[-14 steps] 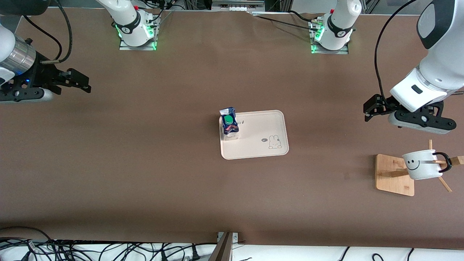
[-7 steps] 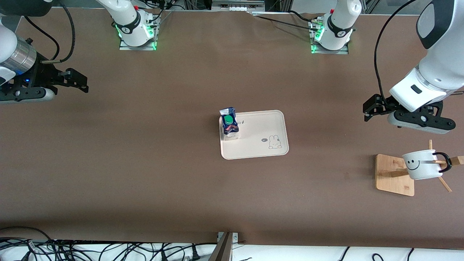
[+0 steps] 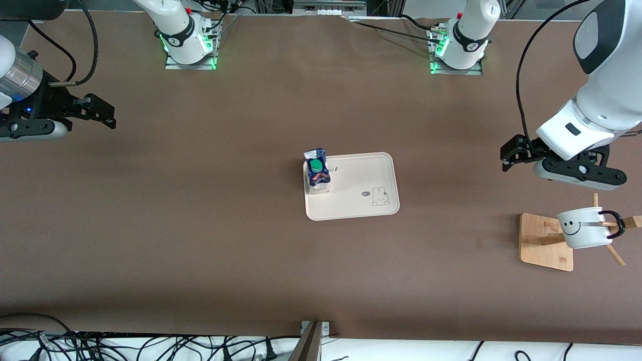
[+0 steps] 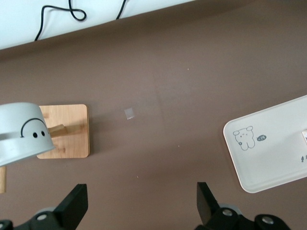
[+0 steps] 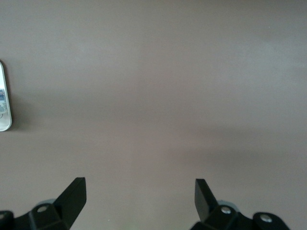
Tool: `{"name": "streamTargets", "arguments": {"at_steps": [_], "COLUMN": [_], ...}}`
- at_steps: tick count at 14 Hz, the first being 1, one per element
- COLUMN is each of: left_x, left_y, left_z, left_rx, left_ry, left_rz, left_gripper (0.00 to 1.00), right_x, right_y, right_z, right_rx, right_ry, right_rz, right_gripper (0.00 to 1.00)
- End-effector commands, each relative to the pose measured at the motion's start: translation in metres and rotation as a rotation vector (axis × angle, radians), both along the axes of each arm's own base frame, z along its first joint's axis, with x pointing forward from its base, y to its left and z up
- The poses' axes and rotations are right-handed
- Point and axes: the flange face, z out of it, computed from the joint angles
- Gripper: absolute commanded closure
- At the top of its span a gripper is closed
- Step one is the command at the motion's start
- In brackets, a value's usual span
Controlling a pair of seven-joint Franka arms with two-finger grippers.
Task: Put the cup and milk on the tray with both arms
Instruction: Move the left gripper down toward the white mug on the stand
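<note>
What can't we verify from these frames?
- Milk base: the front view looks down on the carton, so its footing on the tray rim is unclear.
- Cup handle: the front view does not show what holds it on the wooden rack.
- Tray lettering: too small in both views.
- Right wrist view: tray cut off by the edge.

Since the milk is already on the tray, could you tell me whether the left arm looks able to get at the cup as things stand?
Probably yes. The left claw is open over bare table, and the cup hangs on the wooden rack at that arm's end, with nothing between them.
</note>
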Motion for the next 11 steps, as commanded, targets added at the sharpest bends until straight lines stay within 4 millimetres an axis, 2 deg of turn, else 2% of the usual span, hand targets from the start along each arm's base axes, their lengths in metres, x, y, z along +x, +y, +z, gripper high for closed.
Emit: {"name": "streamTargets", "arguments": {"at_steps": [1, 8, 11], "left_x": [0.018, 0.022, 0.029], "left_y": [0.000, 0.003, 0.003], "left_z": [0.004, -0.005, -0.018], "left_rx": [0.006, 0.011, 0.019], "left_ry": [-0.012, 0.002, 0.005], "left_rz": [0.014, 0.017, 0.019], "left_gripper": [0.00, 0.00, 0.00], "right_x": [-0.001, 0.001, 0.001], "right_y": [-0.001, 0.000, 0.000], "right_z": [0.007, 0.007, 0.007], "right_rx": [-0.015, -0.013, -0.013], "right_ry": [-0.014, -0.021, -0.021], "right_rz": [0.006, 0.004, 0.004], "right_gripper": [0.00, 0.00, 0.00]}}
